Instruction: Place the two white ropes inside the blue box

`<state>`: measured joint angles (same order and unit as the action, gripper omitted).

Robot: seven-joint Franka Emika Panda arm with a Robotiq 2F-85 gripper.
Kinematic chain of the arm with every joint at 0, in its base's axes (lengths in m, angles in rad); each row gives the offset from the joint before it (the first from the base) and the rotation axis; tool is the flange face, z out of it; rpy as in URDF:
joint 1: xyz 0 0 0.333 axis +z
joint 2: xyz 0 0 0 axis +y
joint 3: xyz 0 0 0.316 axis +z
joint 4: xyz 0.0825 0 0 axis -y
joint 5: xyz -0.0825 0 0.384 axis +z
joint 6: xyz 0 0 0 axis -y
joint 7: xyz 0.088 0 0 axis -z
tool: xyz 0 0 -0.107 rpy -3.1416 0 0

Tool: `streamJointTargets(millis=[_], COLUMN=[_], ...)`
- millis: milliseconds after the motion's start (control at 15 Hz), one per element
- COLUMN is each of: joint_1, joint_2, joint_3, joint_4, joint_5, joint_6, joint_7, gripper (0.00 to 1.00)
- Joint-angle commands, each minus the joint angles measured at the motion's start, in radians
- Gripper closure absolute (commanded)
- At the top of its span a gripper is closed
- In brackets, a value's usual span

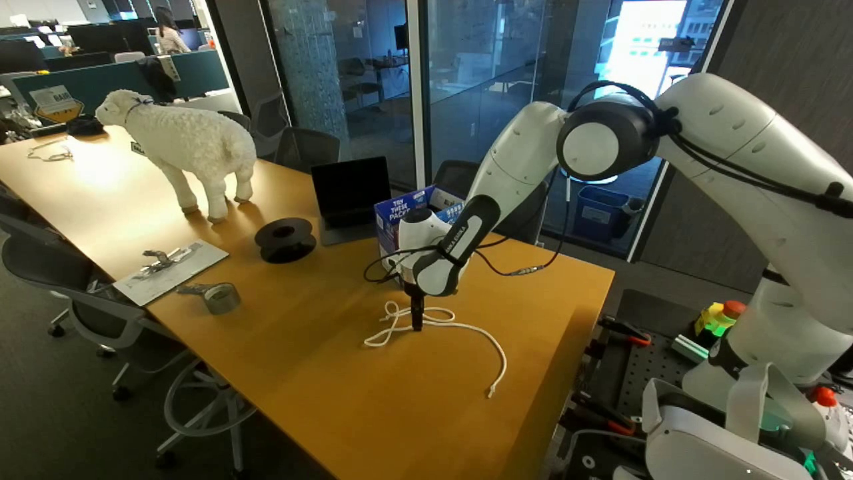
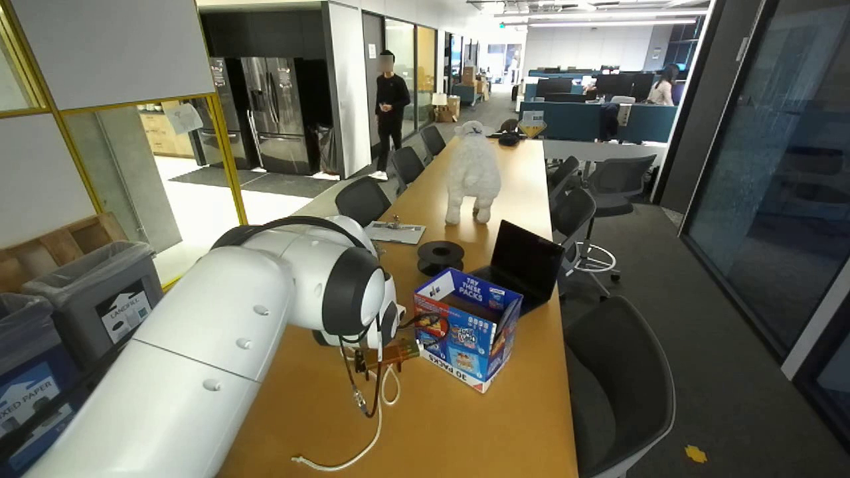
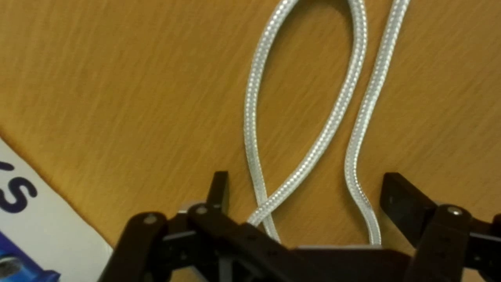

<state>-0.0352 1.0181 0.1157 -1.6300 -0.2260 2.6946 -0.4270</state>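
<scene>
"30 PACKS" on box (image 2: 468, 332), "LANDFILL" on bin (image 2: 86, 318).

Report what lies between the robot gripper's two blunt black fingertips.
In the wrist view, white braided rope lies between the fingertips: strands crossing at a loop's base, plus another strand toward picture right. Brown wooden tabletop shows around them.

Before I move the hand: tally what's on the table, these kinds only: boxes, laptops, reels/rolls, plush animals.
Boxes: 1 (blue box)
Laptops: 1 (open laptop)
Reels/rolls: 2 (black reel, grey tape roll)
Plush animals: 1 (white sheep)
Total: 5
</scene>
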Motion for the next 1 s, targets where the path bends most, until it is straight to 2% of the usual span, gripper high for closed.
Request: streamJointTargets(millis=[0, 467, 533, 600, 667, 933], joint_1=[0.011, 0.012, 0.009, 0.01, 0.011, 0.013], joint_2=[0.016, 0.017, 0.017, 0.016, 0.015, 0.014], joint_3=[-0.01, -0.01, -0.007, -0.008, -0.009, -0.011], joint_4=[0.036, 0.036, 0.035, 0.035, 0.036, 0.041], joint_5=[-0.01, -0.01, -0.009, -0.01, -0.009, -0.009], joint_6=[-0.015, -0.016, -0.014, -0.014, -0.013, -0.015], joint_7=[-0.006, -0.006, -0.009, -0.007, -0.006, -0.003], gripper=[0.0, 0.0, 0.25, 0.27, 0.33, 0.65])
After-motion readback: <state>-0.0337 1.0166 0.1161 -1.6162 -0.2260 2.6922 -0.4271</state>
